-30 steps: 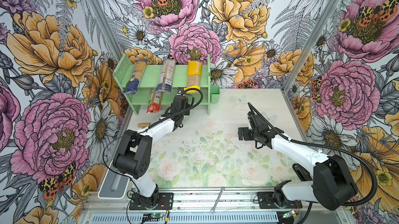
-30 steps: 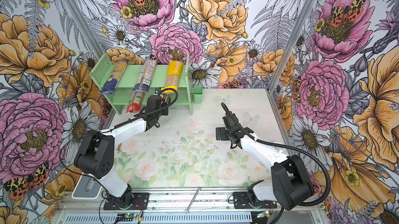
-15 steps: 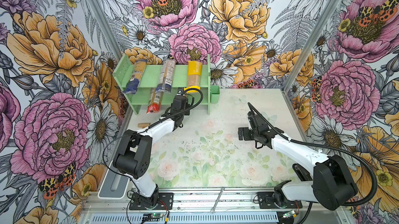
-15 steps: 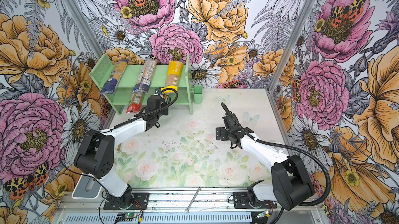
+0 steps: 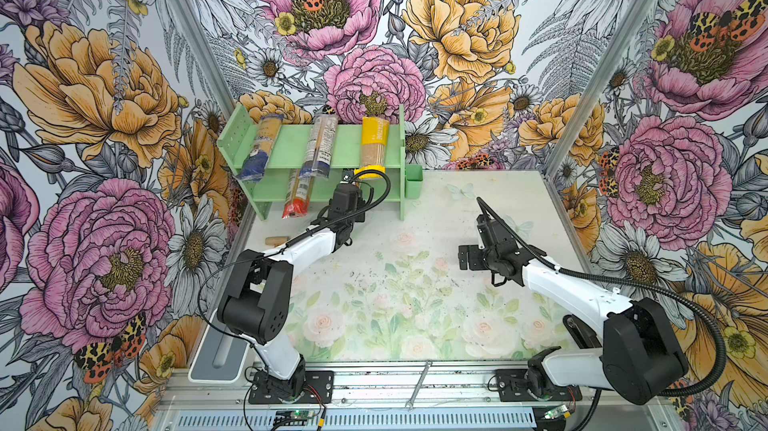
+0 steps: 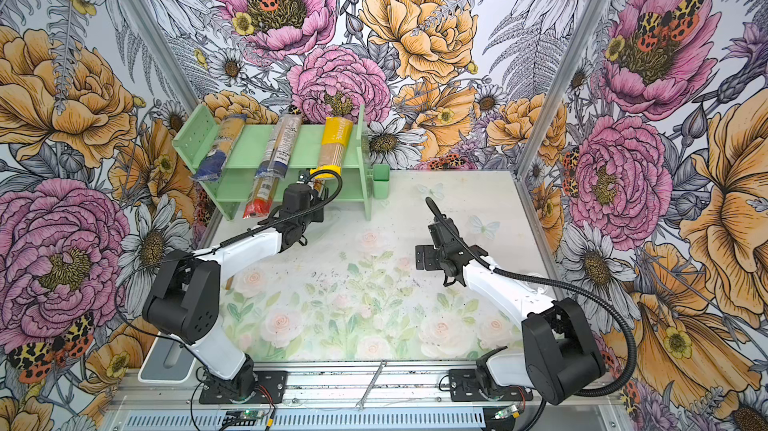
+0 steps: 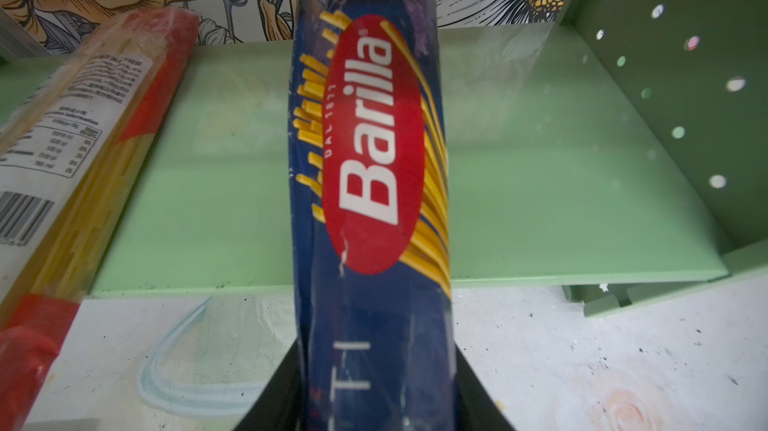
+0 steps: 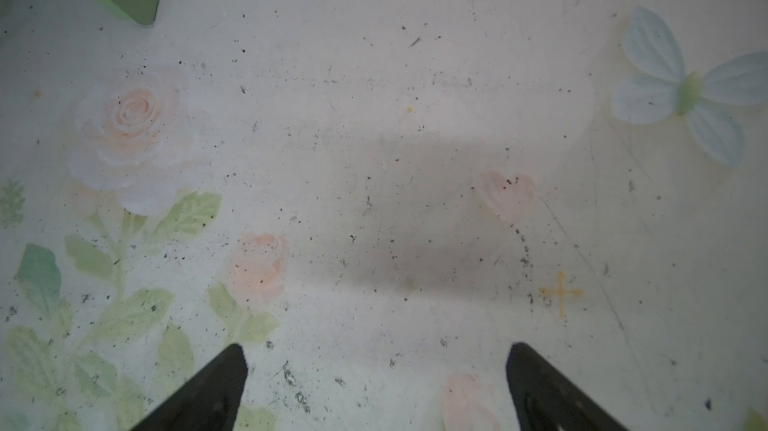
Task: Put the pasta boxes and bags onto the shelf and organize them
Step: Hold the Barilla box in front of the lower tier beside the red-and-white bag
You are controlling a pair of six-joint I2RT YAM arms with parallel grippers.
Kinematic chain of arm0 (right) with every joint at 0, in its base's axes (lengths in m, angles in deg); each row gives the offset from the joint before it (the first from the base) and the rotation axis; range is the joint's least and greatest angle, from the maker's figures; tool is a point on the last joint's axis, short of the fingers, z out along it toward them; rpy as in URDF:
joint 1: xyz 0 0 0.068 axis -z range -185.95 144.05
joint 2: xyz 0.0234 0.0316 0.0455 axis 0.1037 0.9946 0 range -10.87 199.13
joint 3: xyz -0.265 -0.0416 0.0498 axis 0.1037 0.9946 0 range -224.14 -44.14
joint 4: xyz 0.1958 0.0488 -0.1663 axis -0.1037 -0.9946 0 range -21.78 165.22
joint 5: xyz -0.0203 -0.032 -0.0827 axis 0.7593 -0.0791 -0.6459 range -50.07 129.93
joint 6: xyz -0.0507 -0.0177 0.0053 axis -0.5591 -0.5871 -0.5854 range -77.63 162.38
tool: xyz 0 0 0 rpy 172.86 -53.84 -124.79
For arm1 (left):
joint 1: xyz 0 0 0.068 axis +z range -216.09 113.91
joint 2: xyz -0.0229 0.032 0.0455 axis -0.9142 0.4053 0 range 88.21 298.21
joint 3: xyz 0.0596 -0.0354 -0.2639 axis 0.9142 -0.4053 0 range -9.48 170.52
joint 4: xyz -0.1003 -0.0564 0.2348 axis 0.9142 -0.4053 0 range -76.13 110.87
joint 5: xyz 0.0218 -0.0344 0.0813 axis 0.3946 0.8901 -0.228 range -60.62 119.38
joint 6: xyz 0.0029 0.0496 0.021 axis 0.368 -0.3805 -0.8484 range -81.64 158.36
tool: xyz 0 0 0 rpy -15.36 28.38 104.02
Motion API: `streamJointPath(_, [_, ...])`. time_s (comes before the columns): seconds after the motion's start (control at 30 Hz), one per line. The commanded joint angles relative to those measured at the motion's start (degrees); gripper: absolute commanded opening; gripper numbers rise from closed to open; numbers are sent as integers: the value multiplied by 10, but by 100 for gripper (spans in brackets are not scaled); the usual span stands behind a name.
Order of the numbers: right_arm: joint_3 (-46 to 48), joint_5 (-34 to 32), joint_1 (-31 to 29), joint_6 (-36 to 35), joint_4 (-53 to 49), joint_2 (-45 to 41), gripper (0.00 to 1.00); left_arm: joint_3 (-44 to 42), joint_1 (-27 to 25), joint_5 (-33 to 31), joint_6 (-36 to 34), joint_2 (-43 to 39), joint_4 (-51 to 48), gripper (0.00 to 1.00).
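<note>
The mint-green shelf (image 5: 336, 157) stands at the back left. On its top tier lie two clear bags with dark blue ends (image 5: 259, 148) (image 5: 318, 146) and a yellow bag (image 5: 374, 140). A red-ended clear bag (image 5: 297, 196) (image 7: 83, 138) lies on the lower tier, sticking out in front. My left gripper (image 7: 376, 350) (image 5: 353, 186) is at the lower tier, shut on a dark blue Barilla pack (image 7: 374, 150). The pack's far end rests on that tier (image 7: 540, 179). My right gripper (image 8: 376, 350) (image 5: 467, 256) hovers open and empty over the table at mid right.
A small green cup (image 5: 413, 186) hangs on the shelf's right side. A short wooden piece (image 5: 277, 240) lies on the table beside the left arm. A wrench (image 5: 417, 383) lies on the front rail, and a grey tray (image 5: 220, 350) sits at the front left.
</note>
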Motion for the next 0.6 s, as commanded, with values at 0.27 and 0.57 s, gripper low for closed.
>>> streamJointPath(0.27, [2,-11,3,-1,-5,-10,100,2,1,-29,1,-28,101,49])
streamJointPath(0.57, [3,-11,3,-1,-6,-11,100,3,1,-31,-2,-29,102,51])
